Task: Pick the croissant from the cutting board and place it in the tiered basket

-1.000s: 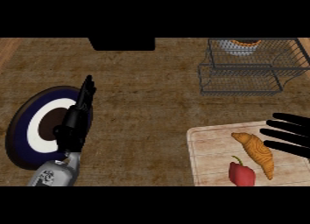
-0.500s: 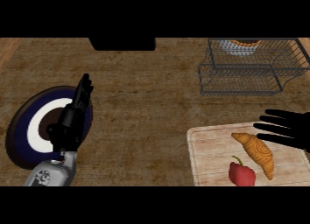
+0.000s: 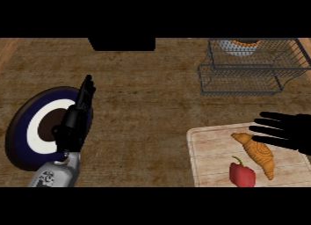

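The golden-brown croissant lies on the pale wooden cutting board, its long axis running from upper left to lower right, beside a red pepper. The right hand hovers just beside its upper end, fingers spread and pointing left. The left hand rests open over a round blue-and-white plate. The wire tiered basket stands well apart.

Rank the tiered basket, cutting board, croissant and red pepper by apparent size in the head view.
1. Cutting board and tiered basket: too similar in spread to separate, and the board runs off the lower edge.
2. Croissant.
3. Red pepper, shorter than the croissant, partly cut off at the bottom.
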Motion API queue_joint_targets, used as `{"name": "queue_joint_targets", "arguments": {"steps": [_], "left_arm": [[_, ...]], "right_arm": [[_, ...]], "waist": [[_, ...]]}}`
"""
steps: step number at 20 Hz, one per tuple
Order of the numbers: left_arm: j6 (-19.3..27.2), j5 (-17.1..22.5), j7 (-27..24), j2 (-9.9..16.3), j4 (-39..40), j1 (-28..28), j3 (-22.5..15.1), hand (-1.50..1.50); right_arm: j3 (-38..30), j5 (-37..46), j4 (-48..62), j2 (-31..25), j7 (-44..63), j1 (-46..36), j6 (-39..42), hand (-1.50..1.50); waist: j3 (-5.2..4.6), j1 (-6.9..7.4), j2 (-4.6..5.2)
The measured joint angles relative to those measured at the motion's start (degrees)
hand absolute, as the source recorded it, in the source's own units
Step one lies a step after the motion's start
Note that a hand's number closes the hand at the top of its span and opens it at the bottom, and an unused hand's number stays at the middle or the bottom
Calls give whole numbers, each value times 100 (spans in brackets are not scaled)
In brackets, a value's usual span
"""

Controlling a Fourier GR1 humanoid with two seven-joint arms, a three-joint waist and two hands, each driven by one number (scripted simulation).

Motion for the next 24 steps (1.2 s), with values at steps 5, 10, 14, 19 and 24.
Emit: {"name": "queue_joint_targets", "arguments": {"steps": [5, 10, 14, 19, 24], "left_arm": [[-37, -95, 140, -54, -134, 26, 32, 0], [-152, -123, 86, -90, -79, -1, 167, 0], [-216, -196, 138, -156, 24, -120, 238, 0], [-277, -254, 149, -212, -100, 15, 297, 0], [-391, -284, -52, -230, -37, 125, 409, 0]], "right_arm": [[176, 232, 115, 232, 85, -24, 15, -150], [255, 501, 262, 451, 83, 39, -58, -150], [303, 729, 305, 687, 164, -13, 17, -150], [256, 906, 552, 878, 108, 0, -42, -150], [239, 1108, 755, 1113, 109, -143, -21, -150]], "waist": [[-1, 5, -1], [0, 0, 0], [0, -2, 1], [1, 2, 0], [0, 2, 0]]}}
